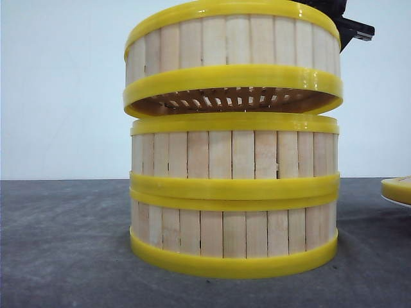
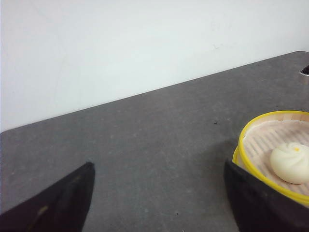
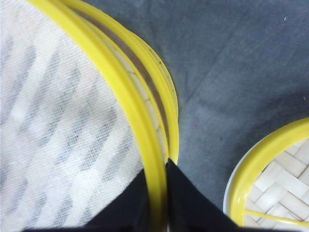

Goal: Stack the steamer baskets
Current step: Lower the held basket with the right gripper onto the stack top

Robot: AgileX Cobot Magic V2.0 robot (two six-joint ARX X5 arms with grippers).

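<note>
Two steamer baskets stand stacked on the dark table, the lower one (image 1: 234, 231) under the upper one (image 1: 234, 154). A third steamer basket (image 1: 232, 42) hangs just above them, tilted, its right side raised higher than its left. My right gripper (image 3: 157, 166) is shut on this basket's yellow rim (image 3: 120, 82), one finger inside on the white cloth liner, one outside. The stack's rim (image 3: 166, 92) shows just beneath. My left gripper (image 2: 158, 166) is open over bare table, beside a basket (image 2: 270, 140) holding a white bun (image 2: 291, 162).
A flatter yellow-rimmed lid (image 3: 270, 183) with a woven top lies on a white plate to the right of the stack, and shows as a sliver at the front view's right edge (image 1: 398, 189). A white wall stands behind the table.
</note>
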